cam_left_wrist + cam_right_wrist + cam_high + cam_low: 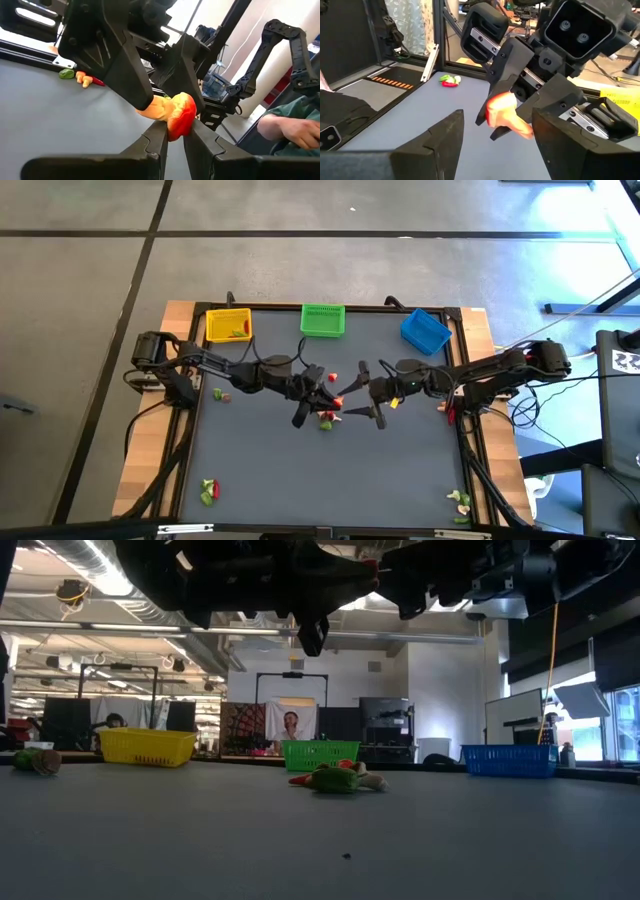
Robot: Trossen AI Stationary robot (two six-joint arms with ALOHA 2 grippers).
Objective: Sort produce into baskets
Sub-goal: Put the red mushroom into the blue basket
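Your left pincer (174, 131) is clamped on a red-orange produce piece (176, 114); right pincer (492, 131) stands apart. It looks light, rigid, slippery: grip its middle.

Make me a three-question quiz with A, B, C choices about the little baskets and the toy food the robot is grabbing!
1. Where is the green plastic mesh basket?
A between the yellow and blue baskets
B front edge
C on an arm

2. How many baskets?
A two
B three
C five

3. The left gripper is:
A wide open, empty
B shut on the red-orange toy piece
C out of sight

Answers: 1 A, high view shows it mid-row; 2 B, yellow, green, blue; 3 B, left wrist view shows fingers pinching it.
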